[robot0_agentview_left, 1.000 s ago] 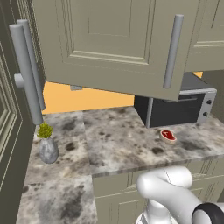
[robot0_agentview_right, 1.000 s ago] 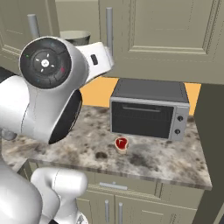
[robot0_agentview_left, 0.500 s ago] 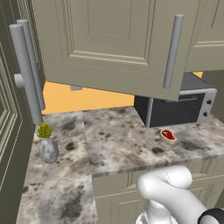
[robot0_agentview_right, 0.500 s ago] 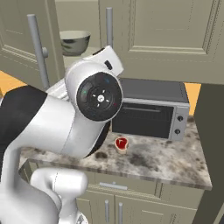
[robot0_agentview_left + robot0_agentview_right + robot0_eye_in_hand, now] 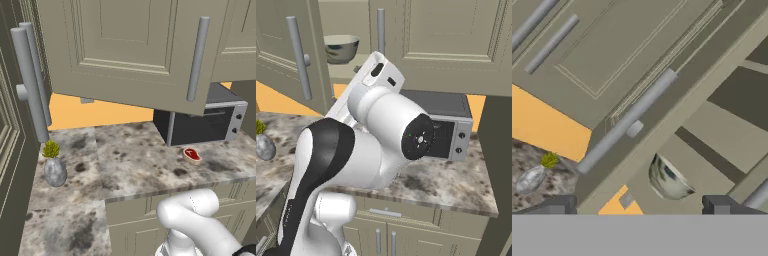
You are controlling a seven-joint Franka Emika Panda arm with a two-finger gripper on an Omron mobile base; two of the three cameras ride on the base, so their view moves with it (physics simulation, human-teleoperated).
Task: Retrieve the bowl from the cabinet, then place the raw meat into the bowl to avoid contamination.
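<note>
We saw one cabinet [image 5: 316,55] standing open above the worktop [image 5: 135,160], the left of its two panelled doors swung open and the right one shut, each carrying one long grey bar handle [image 5: 197,57]. In the hand view the cabinet's pale shelf [image 5: 712,170] ran across the picture at a slant. One marbled grey worktop lay beneath, wrapping round a corner at the left in the left base view. On it, against the orange wall, stood one dark toaster oven [image 5: 205,125] with a silver panel of knobs at its right end.

One bowl [image 5: 341,47] sat on the cabinet shelf, pale with dark blotches, between the open left door and the shut right one; in the hand view the bowl [image 5: 668,179] lay just ahead of the tool [image 5: 637,205], not touched by it. The tool's two dark fingertips [image 5: 719,204] stood spread far apart with nothing between them.

One small grey vase [image 5: 55,170] with a green plant stood at the worktop's left. One piece of raw meat [image 5: 192,155], red with a pale rim, lay flat on the worktop just in front of the toaster oven.
</note>
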